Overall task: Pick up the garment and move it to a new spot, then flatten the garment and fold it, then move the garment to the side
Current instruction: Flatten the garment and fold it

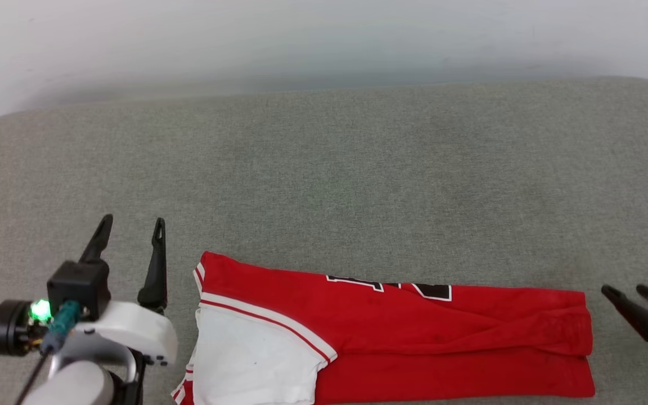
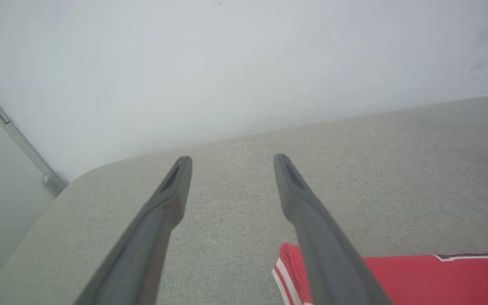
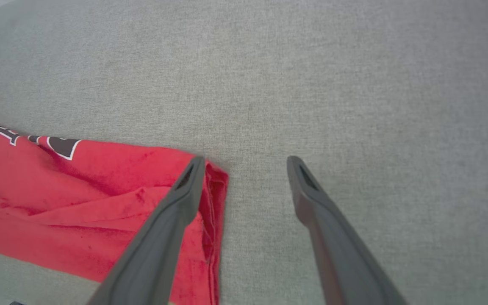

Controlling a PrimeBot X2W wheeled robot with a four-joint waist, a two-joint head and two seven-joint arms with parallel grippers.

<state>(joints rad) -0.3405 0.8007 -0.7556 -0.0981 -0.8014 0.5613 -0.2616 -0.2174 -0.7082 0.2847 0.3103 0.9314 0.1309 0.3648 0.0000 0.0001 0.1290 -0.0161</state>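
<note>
The red jersey-style garment with white short sleeves and red-white striped trim (image 1: pixel 414 326) lies folded into a long band on the near part of the grey fabric-covered padded surface (image 1: pixel 324 169). Its white sleeve is at the robot's left end, and part of a black-and-white print peeks out along the far edge. The left pincer (image 1: pixel 133 219) hangs just beside the sleeve end with its two dark fingers spread apart, holding nothing. The right pincer (image 1: pixel 622 288), also spread and empty, sits just off the hem end; in the right wrist view one finger (image 3: pixel 172 220) overlaps the hem corner. A pale wall (image 1: pixel 301 39) runs behind.
</note>
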